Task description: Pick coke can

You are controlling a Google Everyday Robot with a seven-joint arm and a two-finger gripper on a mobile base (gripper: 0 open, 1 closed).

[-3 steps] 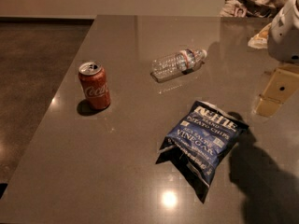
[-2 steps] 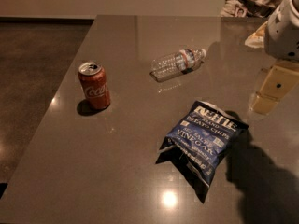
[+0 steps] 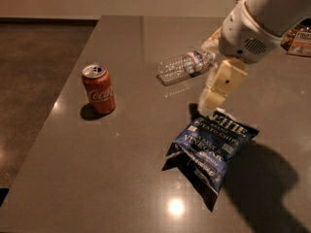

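- Standing upright on the left part of the grey table (image 3: 121, 188), the coke can (image 3: 98, 89) is seen with its silver top and pull tab facing up and its white script turned toward the near side.
- A small dark shadow is cast at the can's base, on its left; nothing is touching the can.
- The gripper (image 3: 209, 75) is held above the table right of centre, well apart from the can, at the end of the white arm (image 3: 272, 13) that comes in from the upper right corner.
- Its two cream fingers (image 3: 223, 84) are spread apart and nothing is held between them; the nearer one is tilted down and to the left, and the farther one is partly hidden behind the wrist housing.
- A clear plastic water bottle (image 3: 182, 68) is laid on its side between the can and the gripper, with its cap end pointed right, just beside the fingers.
- A blue bag of salt and vinegar chips (image 3: 211, 147) is laid flat on the near side of the gripper, its top edge close under the nearer fingertip.
- A wide shadow of the arm is thrown over the table's near right corner.
- Another snack packet (image 3: 299, 40) is partly seen at the far right edge.
- Dark floor (image 3: 34, 72) is seen to the left of the table.
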